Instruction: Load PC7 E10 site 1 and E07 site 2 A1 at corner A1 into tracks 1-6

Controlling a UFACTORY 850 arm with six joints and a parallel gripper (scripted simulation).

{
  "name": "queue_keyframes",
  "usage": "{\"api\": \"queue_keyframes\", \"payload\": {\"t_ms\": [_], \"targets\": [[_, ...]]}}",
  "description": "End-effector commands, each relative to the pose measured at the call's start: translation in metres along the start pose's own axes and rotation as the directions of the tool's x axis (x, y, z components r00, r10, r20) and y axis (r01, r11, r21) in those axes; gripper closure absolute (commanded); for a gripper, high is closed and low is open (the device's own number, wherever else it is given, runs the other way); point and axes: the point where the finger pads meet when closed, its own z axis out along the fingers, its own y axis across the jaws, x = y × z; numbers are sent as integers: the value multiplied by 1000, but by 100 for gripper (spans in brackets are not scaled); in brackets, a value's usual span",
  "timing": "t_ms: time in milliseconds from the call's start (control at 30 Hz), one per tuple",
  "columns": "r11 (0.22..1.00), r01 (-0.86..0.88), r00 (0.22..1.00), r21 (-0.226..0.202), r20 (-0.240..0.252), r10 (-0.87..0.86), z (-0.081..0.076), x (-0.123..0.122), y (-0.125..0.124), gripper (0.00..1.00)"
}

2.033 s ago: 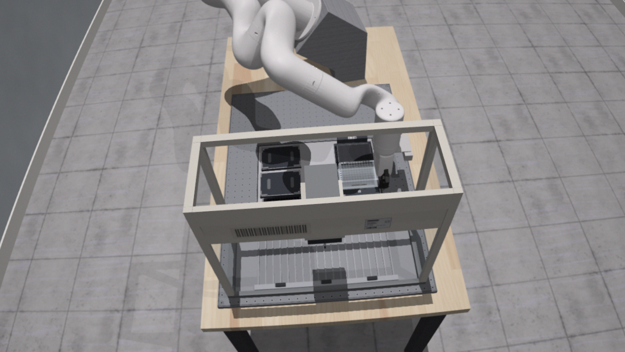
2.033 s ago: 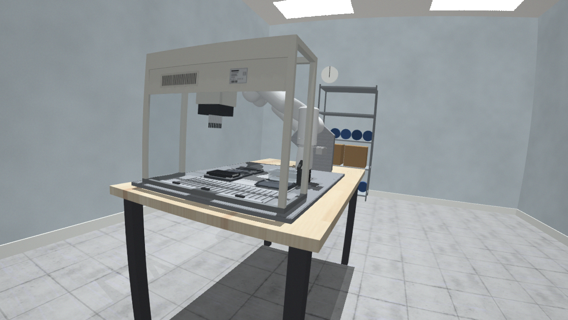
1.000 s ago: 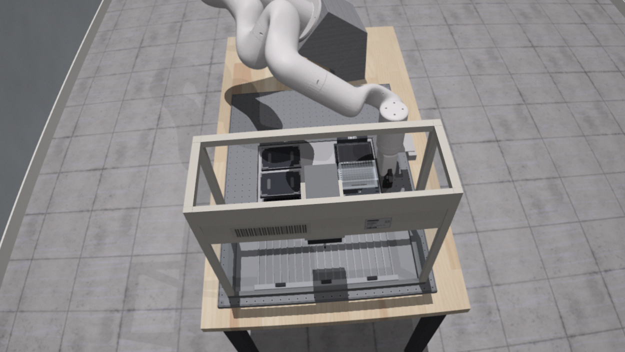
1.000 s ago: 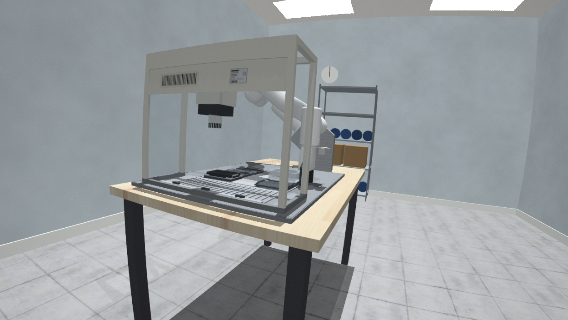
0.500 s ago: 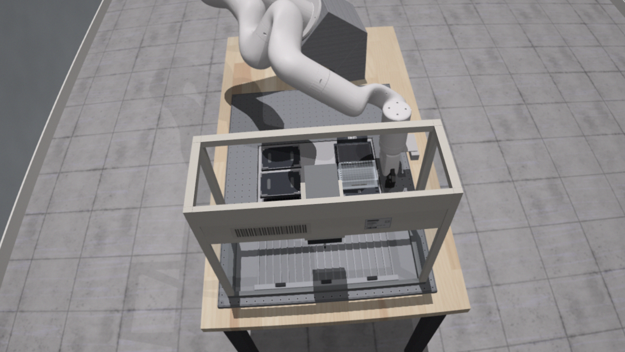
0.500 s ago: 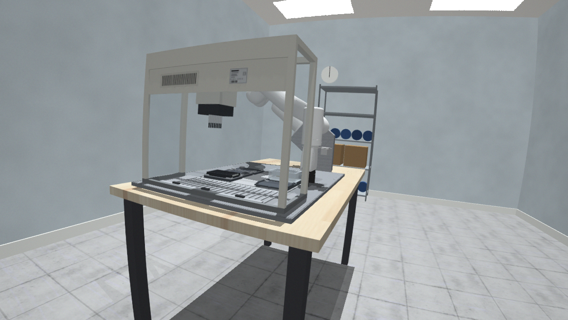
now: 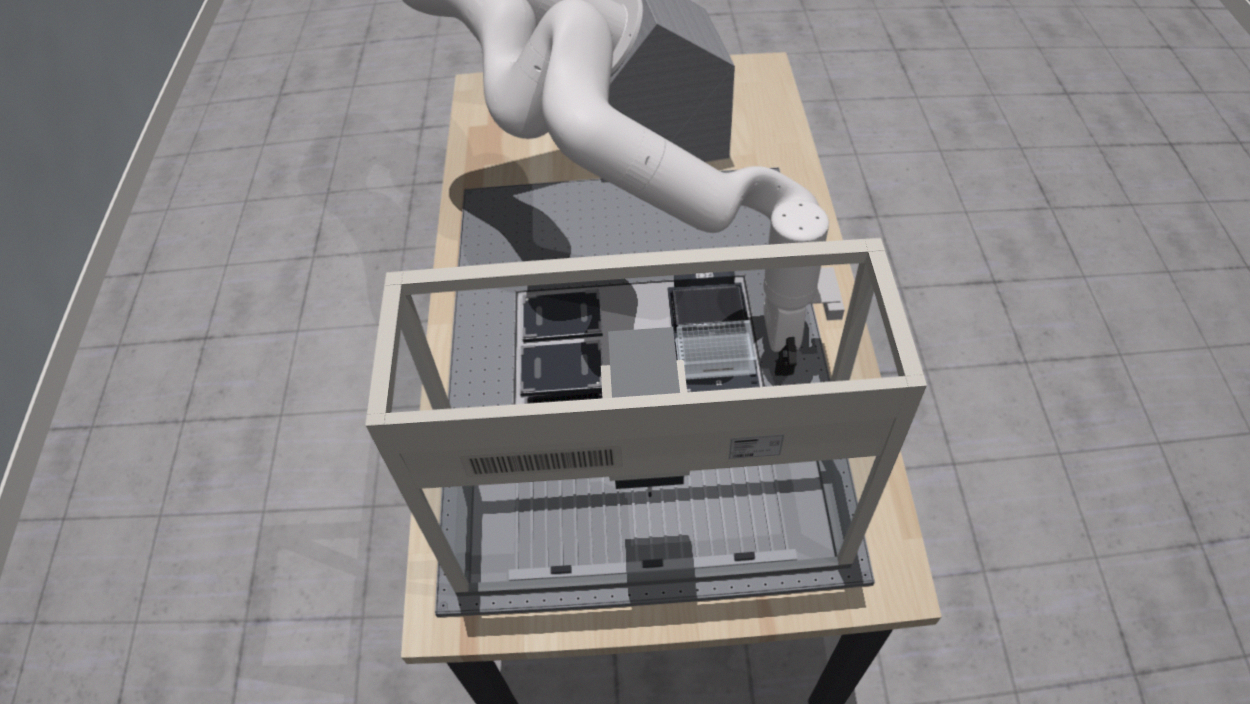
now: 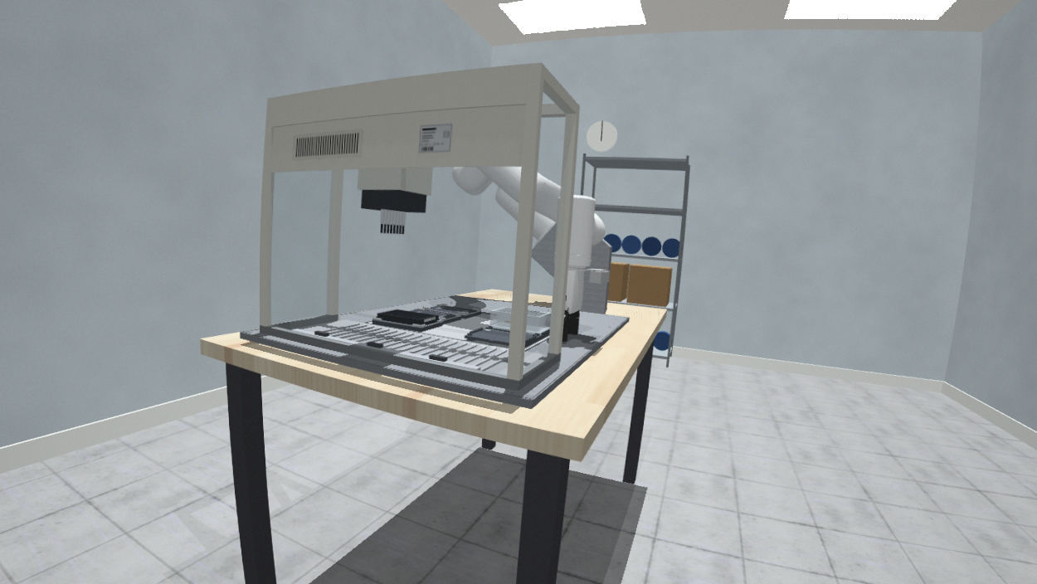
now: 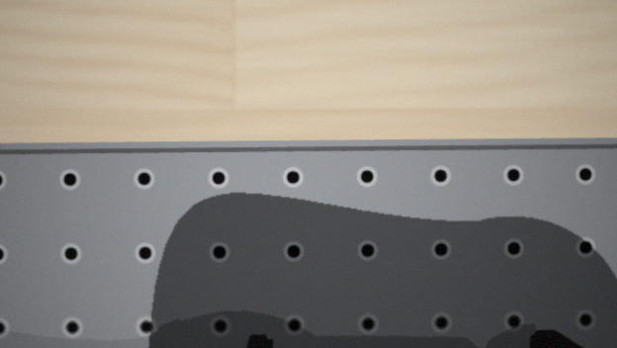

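Hovering low with tool [image 7: 784, 356] spread wide, gripping nothing, just beside clear plate [image 7: 717, 348] on carrier PC7 [image 7: 710, 382] at worktop [image 7: 883, 524] right edge; moving away from carrier.

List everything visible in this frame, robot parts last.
Table: one, light wood top, black legs.
Perforated baseplate: one, grey, on the table.
Instrument frame: one, cream, over the deck.
Loading rails: one grey set, far end.
Plate carrier: one, black, on the apron.
Carrier row with plates: dark plate nearest the arm, clear plate behind it, third hidden.
Shelf unit: one, grey, by the wall; brown boxes, blue discs.
Wall clock: one, white.
Arm: one, white.
Hand: one, black, open, empty, low beside the plate carrier.
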Motion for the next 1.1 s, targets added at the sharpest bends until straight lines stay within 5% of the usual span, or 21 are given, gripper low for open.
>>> {"api": "queue_keyframes", "payload": {"t_ms": [0, 1067], "targets": [[1000, 0, 1000, -1, 0, 0, -1, 3, 1, 0], [1000, 0, 1000, -1, 0, 0, -7, 14, 1, 0]]}}
